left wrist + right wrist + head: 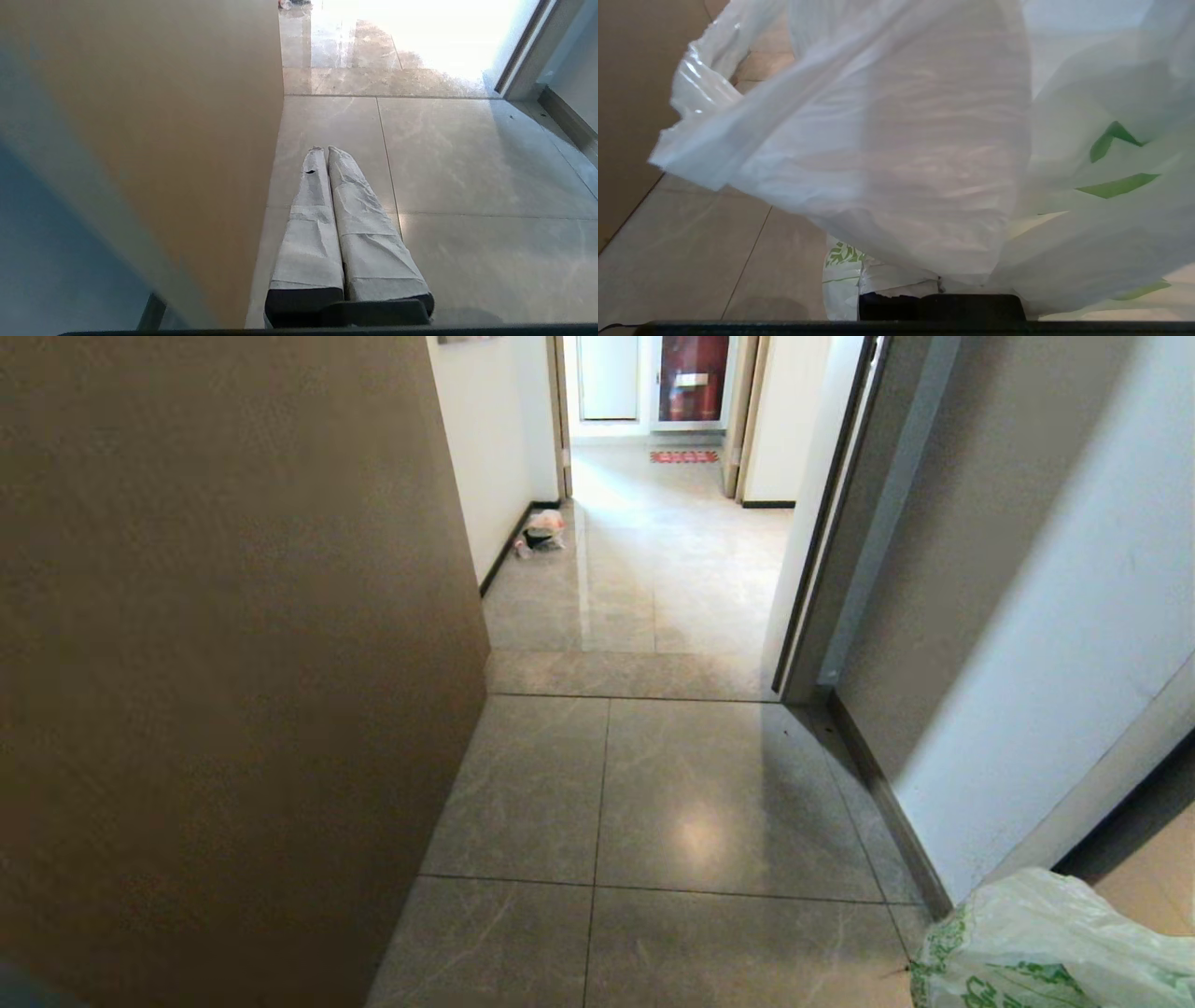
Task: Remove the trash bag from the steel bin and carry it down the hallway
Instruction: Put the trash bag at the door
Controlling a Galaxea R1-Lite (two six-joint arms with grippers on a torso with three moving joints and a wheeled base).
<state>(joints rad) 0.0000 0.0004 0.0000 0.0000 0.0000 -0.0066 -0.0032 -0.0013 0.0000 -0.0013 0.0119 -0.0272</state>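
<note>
**Bag in right gripper, hallway ahead**

Left gripper (pixel 327 151): wrapped fingers pressed together, empty, over glossy beige-grey tiled hallway floor (pixel 653 803). Right gripper (pixel 941 298) was clamped on thin white crinkly green-printed plastic trash bag (pixel 1036 943), at robot's lower right.

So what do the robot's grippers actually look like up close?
The left gripper has two long, slim fingers wrapped in crinkled pale grey-white covering, tapering to rounded tips, on a black base. One wrap has a small dark tear. Of the right gripper only a black base shows.
</note>
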